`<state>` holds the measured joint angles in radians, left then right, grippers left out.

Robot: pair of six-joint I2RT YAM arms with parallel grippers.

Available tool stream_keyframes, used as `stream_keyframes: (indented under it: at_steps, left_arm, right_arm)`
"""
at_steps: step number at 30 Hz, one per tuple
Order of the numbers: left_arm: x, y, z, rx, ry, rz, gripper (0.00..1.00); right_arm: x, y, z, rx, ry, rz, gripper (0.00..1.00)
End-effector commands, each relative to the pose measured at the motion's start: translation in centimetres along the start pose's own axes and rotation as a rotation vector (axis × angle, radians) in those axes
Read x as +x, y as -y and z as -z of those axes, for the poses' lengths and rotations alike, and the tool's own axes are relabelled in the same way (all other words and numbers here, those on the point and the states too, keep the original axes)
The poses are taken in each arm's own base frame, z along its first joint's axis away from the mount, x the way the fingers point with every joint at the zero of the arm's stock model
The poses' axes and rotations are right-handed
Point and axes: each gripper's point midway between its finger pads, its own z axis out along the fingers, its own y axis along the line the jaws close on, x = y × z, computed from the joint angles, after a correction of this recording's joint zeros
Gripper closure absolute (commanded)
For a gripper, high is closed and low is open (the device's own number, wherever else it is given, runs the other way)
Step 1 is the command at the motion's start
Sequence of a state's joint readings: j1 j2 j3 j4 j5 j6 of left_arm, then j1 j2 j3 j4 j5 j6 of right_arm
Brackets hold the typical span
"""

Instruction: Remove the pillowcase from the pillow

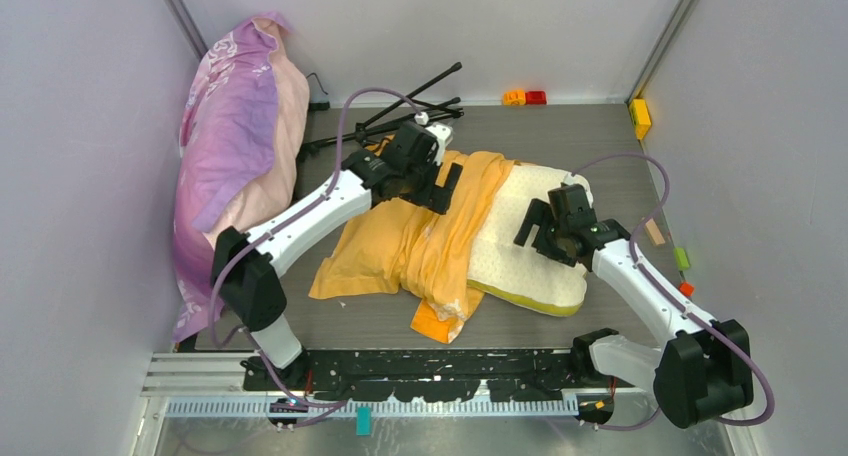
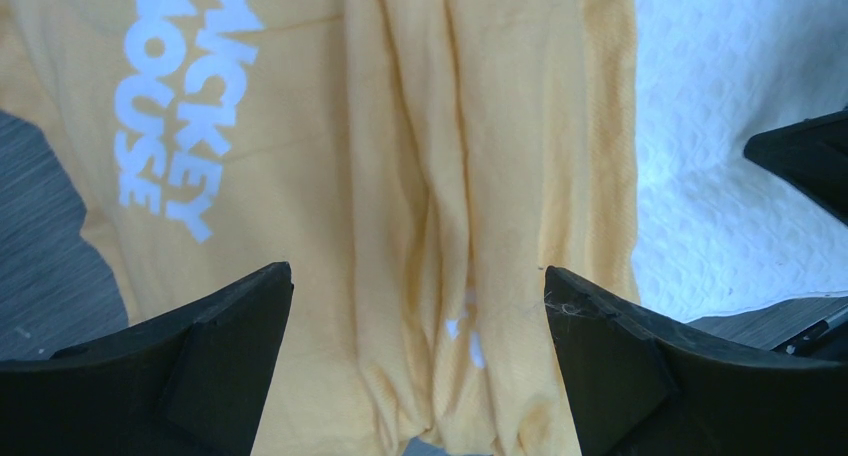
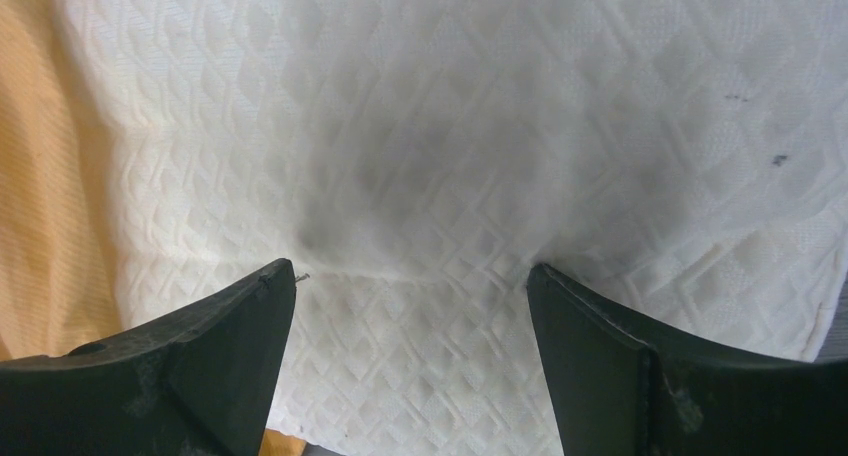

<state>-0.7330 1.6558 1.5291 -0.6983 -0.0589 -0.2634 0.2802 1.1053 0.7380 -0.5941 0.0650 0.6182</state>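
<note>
The pillowcase (image 1: 420,241) lies bunched over the left edge of the pillow (image 1: 520,261), in the middle of the tabletop (image 1: 560,131). The left claw (image 2: 416,276) is released above the pillowcase. The right claw (image 3: 410,271), also released, touches the pillow. Bare tabletop shows along the far edge.

Pillowcase (image 2: 400,176): matt orange woven cloth, softly creased; flat white print at 10 o'clock in the left wrist view. Pillow (image 3: 500,126): cream quilted cloth, raised diamond relief. Left arm (image 1: 310,216): smooth white plastic shell. Table (image 1: 600,136): matt grey wood-grain top.
</note>
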Motion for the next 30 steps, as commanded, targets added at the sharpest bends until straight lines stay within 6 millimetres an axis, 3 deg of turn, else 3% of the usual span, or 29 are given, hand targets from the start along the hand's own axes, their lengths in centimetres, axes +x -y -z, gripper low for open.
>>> stream_keyframes:
  at_steps: [1, 5, 9, 14, 16, 20, 23, 26, 30]
  left_arm:
    - [-2.2, 3.5, -0.1, 0.112, 0.021, -0.054, 0.00]
    - [-1.9, 4.8, -2.2, 0.135, -0.035, -0.067, 0.00]
    - [0.0, 5.1, -5.3, 0.090, -0.080, -0.070, 0.00]
    - [4.5, 1.2, -7.7, -0.099, -0.136, -0.009, 0.00]
    - [6.8, -0.6, -8.1, -0.111, -0.168, 0.060, 0.01]
    - [9.9, -4.1, -7.4, -0.127, -0.163, 0.202, 0.25]
    - [10.4, -6.1, -5.4, -0.165, -0.100, 0.265, 0.52]
    - [9.8, -7.9, -2.4, -0.195, -0.006, 0.337, 0.77]
    - [9.0, -9.5, 1.1, -0.224, 0.094, 0.397, 0.87]
  right_arm:
    - [0.1, 0.6, -1.3, 0.033, 0.024, -0.034, 0.10]
    - [0.4, 1.2, -1.6, 0.063, 0.009, -0.014, 0.12]
    - [0.2, 1.6, -1.7, 0.081, 0.035, -0.007, 0.19]
    - [-0.3, 2.6, -1.6, 0.147, 0.066, 0.031, 0.29]
    - [-0.5, 2.7, -1.5, 0.149, 0.079, 0.030, 0.40]
    - [-1.2, 2.6, -1.3, 0.142, 0.123, 0.019, 0.78]
    - [-2.0, 2.7, -1.2, 0.159, 0.151, 0.012, 0.99]
    - [-3.0, 2.7, -0.6, 0.174, 0.193, -0.011, 1.00]
    - [-4.5, 2.7, 0.7, 0.172, 0.271, -0.046, 1.00]
